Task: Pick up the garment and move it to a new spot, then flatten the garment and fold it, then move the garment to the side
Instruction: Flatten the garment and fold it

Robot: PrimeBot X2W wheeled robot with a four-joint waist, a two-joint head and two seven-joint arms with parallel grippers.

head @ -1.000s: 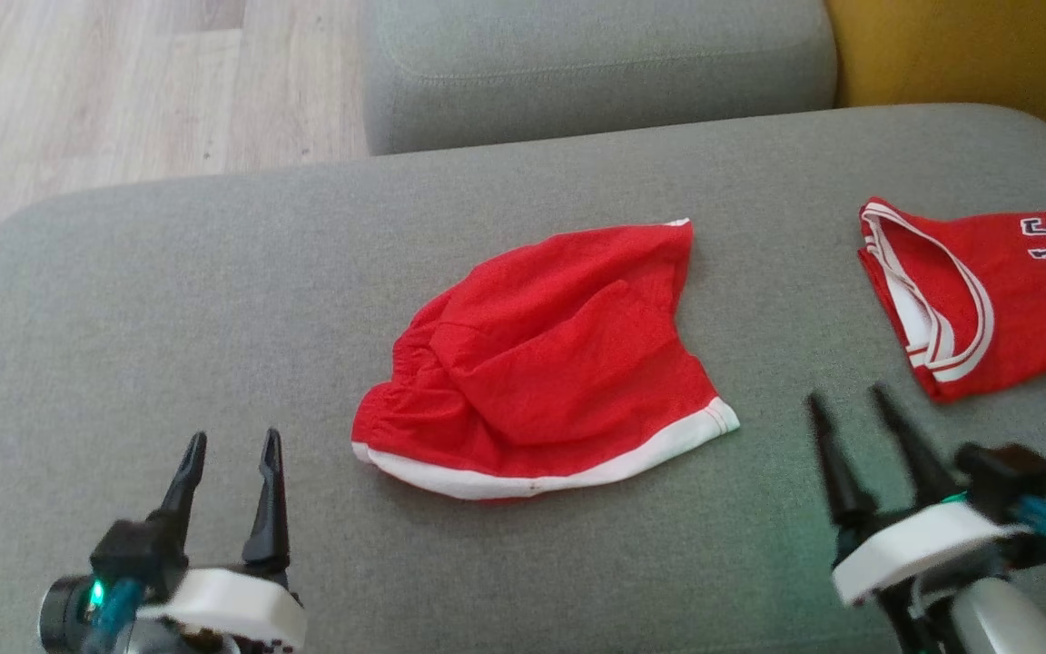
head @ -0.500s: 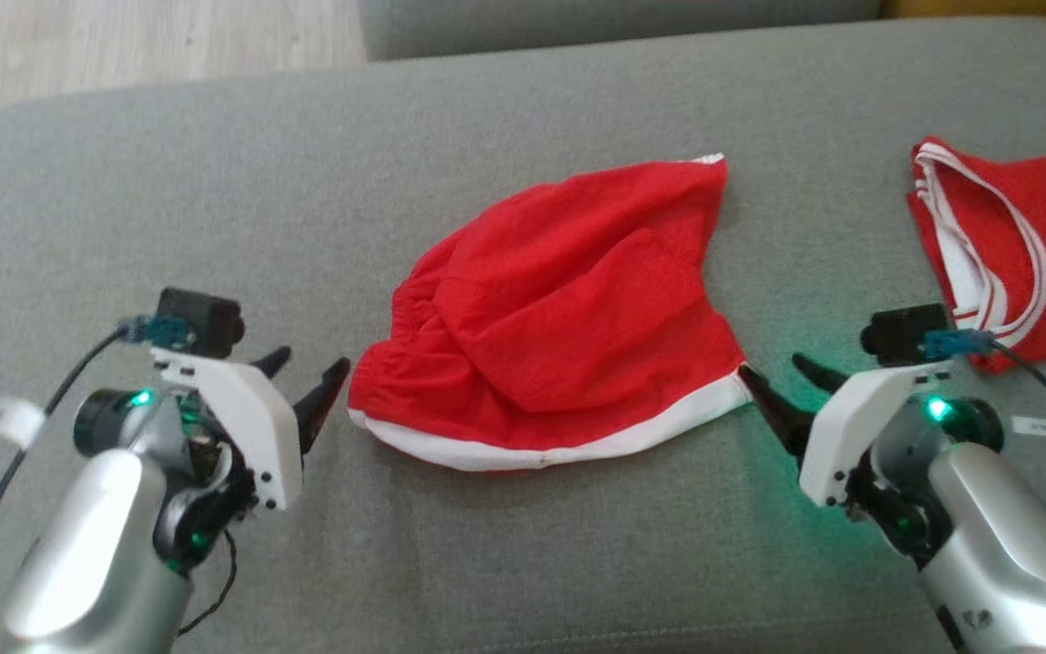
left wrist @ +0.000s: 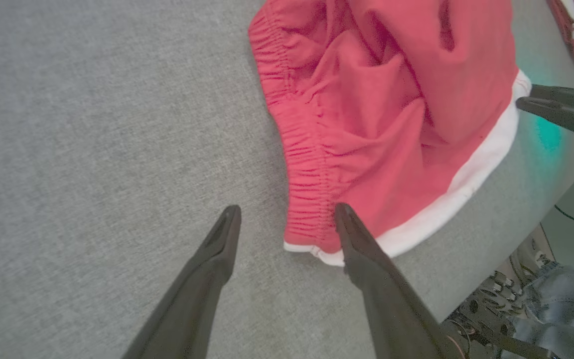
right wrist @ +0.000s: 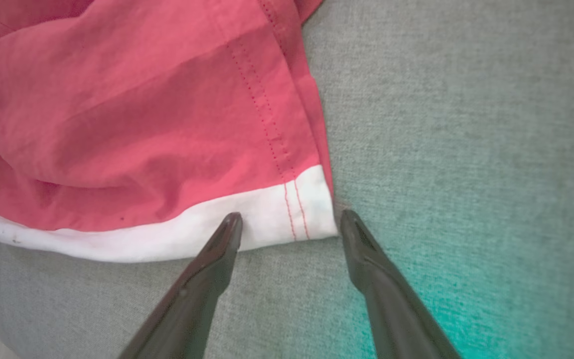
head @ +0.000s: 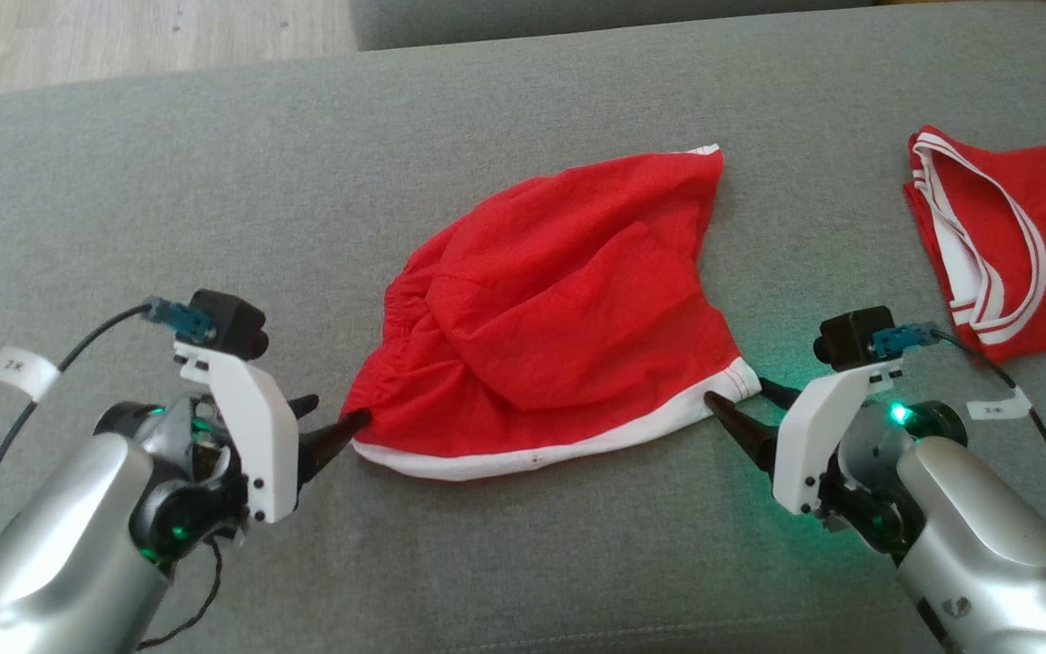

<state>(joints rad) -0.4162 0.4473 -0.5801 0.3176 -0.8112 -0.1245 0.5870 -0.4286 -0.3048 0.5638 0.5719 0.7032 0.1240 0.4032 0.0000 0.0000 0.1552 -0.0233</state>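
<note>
The garment (head: 559, 309), red shorts with a white hem band, lies crumpled in the middle of the grey cushion (head: 214, 182). My left gripper (head: 337, 411) is open at its lower left corner. In the left wrist view the gathered waistband of the garment (left wrist: 381, 124) ends between the spread fingers of my left gripper (left wrist: 287, 212), against the right one. My right gripper (head: 739, 391) is open at the lower right corner. In the right wrist view the white hem corner of the garment (right wrist: 142, 114) lies between the spread fingertips of my right gripper (right wrist: 289, 217).
A second red top with white striped trim (head: 1004, 245) lies at the cushion's right side, close behind my right arm. Another grey cushion (head: 577, 18) borders the far edge. Wooden floor (head: 123, 36) shows at the upper left.
The head camera has tipped down and closer. Both arms have swung in from the front and lowered to the garment's two near corners. Both grippers stay open; the garment has not moved.
</note>
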